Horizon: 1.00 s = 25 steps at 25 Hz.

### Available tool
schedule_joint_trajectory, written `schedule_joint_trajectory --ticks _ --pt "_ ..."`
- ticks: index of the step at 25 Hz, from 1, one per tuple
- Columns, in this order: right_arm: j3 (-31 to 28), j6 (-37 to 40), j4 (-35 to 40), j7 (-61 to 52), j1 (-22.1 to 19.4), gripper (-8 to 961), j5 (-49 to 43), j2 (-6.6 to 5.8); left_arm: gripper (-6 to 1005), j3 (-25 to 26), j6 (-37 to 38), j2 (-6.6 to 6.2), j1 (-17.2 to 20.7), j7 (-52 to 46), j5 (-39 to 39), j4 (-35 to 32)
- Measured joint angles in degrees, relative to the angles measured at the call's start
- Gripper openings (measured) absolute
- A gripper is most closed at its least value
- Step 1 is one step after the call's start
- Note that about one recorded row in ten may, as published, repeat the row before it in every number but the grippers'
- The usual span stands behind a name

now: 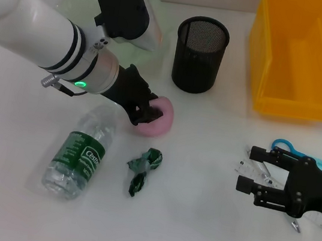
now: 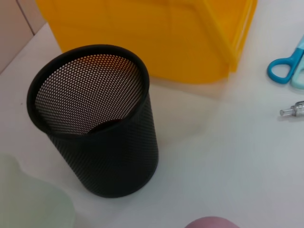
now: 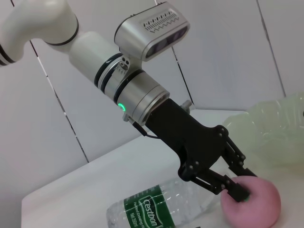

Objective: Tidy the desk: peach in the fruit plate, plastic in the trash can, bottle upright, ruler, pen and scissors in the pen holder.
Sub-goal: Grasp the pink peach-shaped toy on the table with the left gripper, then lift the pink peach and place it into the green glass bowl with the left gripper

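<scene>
The pink peach [image 1: 162,119] rests on the table; it also shows in the right wrist view [image 3: 256,204]. My left gripper [image 1: 145,113] is closed on its left side, fingertips [image 3: 239,194] pressed into it. The clear bottle [image 1: 80,152] with a green label lies on its side. The crumpled green plastic [image 1: 143,167] lies beside it. The black mesh pen holder [image 1: 200,53] stands upright. The pale green fruit plate [image 1: 66,4] is behind my left arm. My right gripper [image 1: 246,168] is open above the clear ruler [image 1: 256,174], next to the blue scissors [image 1: 284,145] and the pen [image 1: 295,226].
A yellow bin [image 1: 301,53] stands at the back right, just right of the pen holder [image 2: 99,118]. The left wrist view also shows the scissors handle [image 2: 285,69] and the pen tip [image 2: 292,110]. The bottle [image 3: 152,211] lies near the peach.
</scene>
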<state>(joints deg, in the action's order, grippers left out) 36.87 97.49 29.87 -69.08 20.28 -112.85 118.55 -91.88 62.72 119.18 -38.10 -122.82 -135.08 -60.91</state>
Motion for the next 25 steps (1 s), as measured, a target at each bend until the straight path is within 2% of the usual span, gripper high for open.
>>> schedule_joint_trajectory --ticks 7,10,14,15,17,22,23,24,25 --pt "-0.1 0.0 0.0 0.0 -0.1 818 0.0 -0.07 239 -1.0 0.0 -0.01 0.5 -0.5 0.1 -1.6" --pt "-0.2 -0.1 0.0 0.0 0.0 818 0.0 -0.11 179 -2.3 0.0 -0.01 1.4 -0.7 0.4 -3.6" --pt "-0.3 -0.1 0.2 0.0 0.1 818 0.1 -0.17 46 -2.1 0.6 -0.2 3.2 -0.8 2.2 -8.0" --pt "-0.3 -0.1 0.2 0.0 0.1 818 0.1 -0.17 46 -2.1 0.6 -0.2 3.2 -0.8 2.2 -8.0" --pt "-0.3 -0.1 0.0 -0.1 0.2 818 0.2 -0.17 44 0.9 1.8 -0.5 6.0 -0.7 3.6 -13.5" --pt "-0.3 -0.1 0.0 -0.1 0.4 817 0.3 -0.16 43 4.9 3.0 -0.52 7.0 -0.3 4.0 -16.4" --pt "-0.3 -0.1 0.0 -0.1 0.5 817 0.3 -0.16 44 9.1 3.7 -0.57 7.2 -0.2 4.1 -17.6" --pt "-0.3 -0.1 0.0 -0.1 0.6 817 0.3 -0.1 44 9.1 3.7 -0.57 7.2 -0.2 4.1 -17.6" --pt "-0.3 -0.1 0.0 -0.1 0.7 817 0.3 -0.03 44 11.1 3.9 -0.59 7.2 -0.1 4.1 -17.8"
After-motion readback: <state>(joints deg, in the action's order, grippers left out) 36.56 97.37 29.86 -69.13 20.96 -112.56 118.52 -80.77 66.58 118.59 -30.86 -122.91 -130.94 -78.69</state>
